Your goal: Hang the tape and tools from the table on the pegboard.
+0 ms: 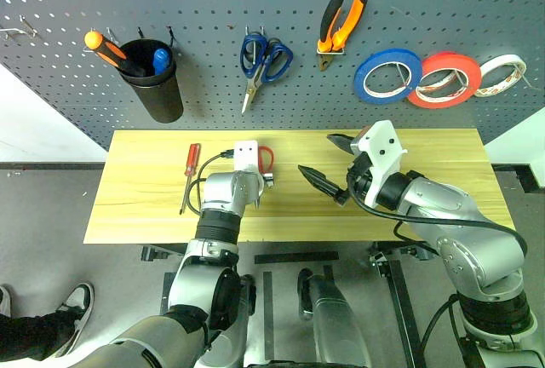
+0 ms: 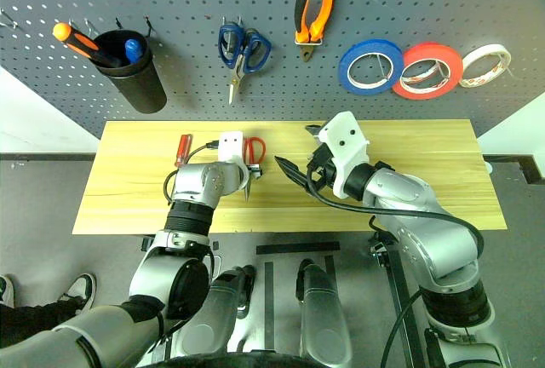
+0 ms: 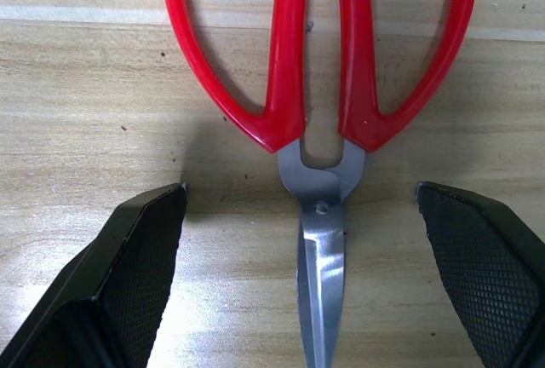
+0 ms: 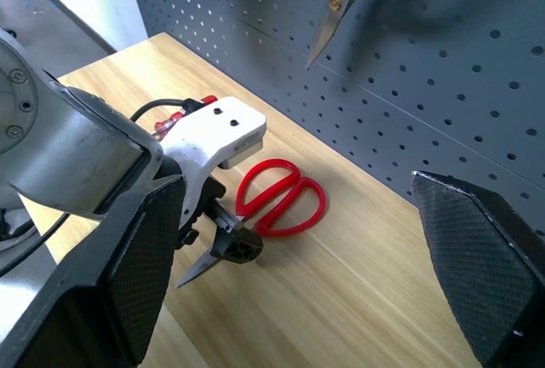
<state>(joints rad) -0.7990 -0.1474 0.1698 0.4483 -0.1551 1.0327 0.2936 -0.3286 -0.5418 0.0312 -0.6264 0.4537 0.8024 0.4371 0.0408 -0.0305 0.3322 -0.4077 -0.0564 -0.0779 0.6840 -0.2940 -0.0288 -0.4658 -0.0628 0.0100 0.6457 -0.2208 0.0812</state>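
light wood table (image 1: pixel 443 189), red-handled scissors (image 4: pixel 281 199) lying flat (blades closed), red-handled screwdriver (image 1: pixel 191 174) beside them

The scissors (image 3: pixel 324 87) on the table (image 1: pixel 426 206) have red handles and silver blades. The table is pale yellowish wood with a fine grain. Behind it the pegboard (image 1: pixel 204 2) is dark blue-grey, dotted with rows of small holes. On it hang a blue tape roll (image 1: pixel 387 75), a red-orange roll (image 1: pixel 444 79) and a white roll (image 1: pixel 501 74).
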